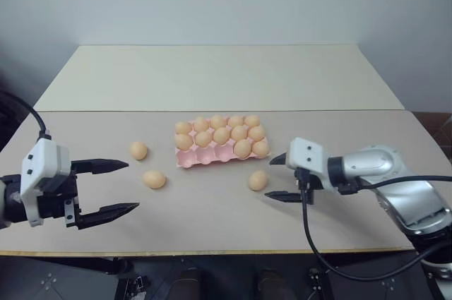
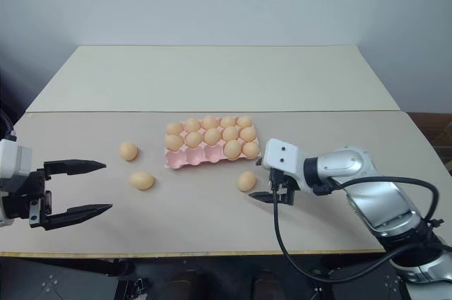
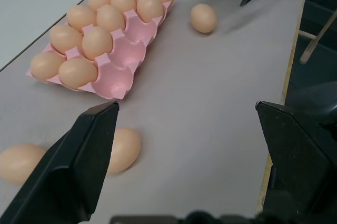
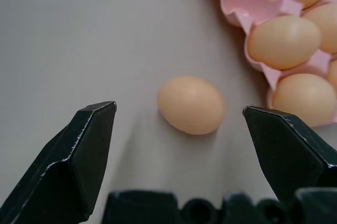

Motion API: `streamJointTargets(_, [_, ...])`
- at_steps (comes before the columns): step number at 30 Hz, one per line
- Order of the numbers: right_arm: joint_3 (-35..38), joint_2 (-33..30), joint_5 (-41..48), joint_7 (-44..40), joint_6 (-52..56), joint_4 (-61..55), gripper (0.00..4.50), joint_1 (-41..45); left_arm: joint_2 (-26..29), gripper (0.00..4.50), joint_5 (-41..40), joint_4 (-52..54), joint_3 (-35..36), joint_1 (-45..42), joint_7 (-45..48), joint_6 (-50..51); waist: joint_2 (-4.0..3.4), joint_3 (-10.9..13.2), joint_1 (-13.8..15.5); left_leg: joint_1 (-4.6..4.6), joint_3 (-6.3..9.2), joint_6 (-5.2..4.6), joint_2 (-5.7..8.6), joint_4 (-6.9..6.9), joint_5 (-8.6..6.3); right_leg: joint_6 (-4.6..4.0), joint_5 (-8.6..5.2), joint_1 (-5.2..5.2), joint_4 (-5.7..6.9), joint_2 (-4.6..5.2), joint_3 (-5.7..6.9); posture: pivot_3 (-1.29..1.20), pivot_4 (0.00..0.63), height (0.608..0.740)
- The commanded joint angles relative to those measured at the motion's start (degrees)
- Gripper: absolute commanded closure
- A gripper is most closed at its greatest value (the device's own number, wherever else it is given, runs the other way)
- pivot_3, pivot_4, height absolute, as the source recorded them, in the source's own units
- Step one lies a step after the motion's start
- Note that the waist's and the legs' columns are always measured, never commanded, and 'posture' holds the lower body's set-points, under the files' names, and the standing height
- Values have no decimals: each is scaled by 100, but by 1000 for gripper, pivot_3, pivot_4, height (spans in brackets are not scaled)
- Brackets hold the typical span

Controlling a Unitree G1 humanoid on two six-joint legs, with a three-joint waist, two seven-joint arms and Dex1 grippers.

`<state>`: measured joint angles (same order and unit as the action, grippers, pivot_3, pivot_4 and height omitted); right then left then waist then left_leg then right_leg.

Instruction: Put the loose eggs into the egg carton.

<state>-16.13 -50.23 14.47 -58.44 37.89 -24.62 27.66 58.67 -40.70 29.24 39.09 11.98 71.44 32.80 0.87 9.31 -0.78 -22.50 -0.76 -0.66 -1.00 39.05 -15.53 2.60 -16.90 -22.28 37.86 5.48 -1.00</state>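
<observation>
The pink egg carton (image 1: 201, 158) lies mid-table with several eggs in it; three cups in its near row, toward the left, are bare. Three loose eggs rest on the table. Two lie left of the carton (image 1: 138, 150) (image 1: 154, 179), and one (image 1: 258, 181) sits off its near right corner. My right gripper (image 1: 271, 178) is open just right of that egg, its fingertips just short of the egg (image 4: 191, 104). My left gripper (image 1: 133, 186) is open and empty, left of the two loose eggs.
The table's near edge (image 1: 212, 251) runs just in front of both grippers. A seam (image 1: 212, 111) crosses the tabletop behind the carton. A black cable (image 1: 311, 236) hangs from the right wrist over the near edge.
</observation>
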Motion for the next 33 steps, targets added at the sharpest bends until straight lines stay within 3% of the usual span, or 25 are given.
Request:
streamJointTargets(1, [-171, 244, -434, 317, -263, 110, 31, 175, 16, 0, -20, 119, 79, 43, -19, -37, 1, -1, -3, 2, 0, 0, 0, 0, 0, 0, 0, 1, 1, -1, 0, 0, 150, 740])
streamJointTargets(12, [-469, 905, -781, 391, -354, 802, 31, 348, -44, 0, -4, 158, 142, 189, -66, -89, 2, -1, -6, 5, 0, 1, 2, 1, 0, 0, 0, 2, 6, -3, -1, 0, 150, 740])
streamJointTargets(20, [-571, 1030, -994, 320, -608, 1093, 31, 249, -33, 0, 99, 84, 250, 268, -35, -156, 2, -1, -7, 4, 0, 1, 3, 0, 0, 0, 0, 1, 7, -3, 0, 0, 150, 740])
streamJointTargets(26, [-475, 948, -1009, 238, -832, 998, 1840, 143, -38, 0, 160, 36, 301, 299, -28, -183, 2, -1, -7, 5, 0, 1, 3, 1, 0, 0, 0, 1, 7, -3, 0, 0, 150, 740])
streamJointTargets(33, [-169, 832, -837, 131, -809, 492, 1840, 286, -34, 0, 212, -13, 361, 325, -5, -218, 2, -1, -6, 5, 0, 1, 3, 1, 0, 0, 0, 1, 7, -3, 0, 0, 150, 740])
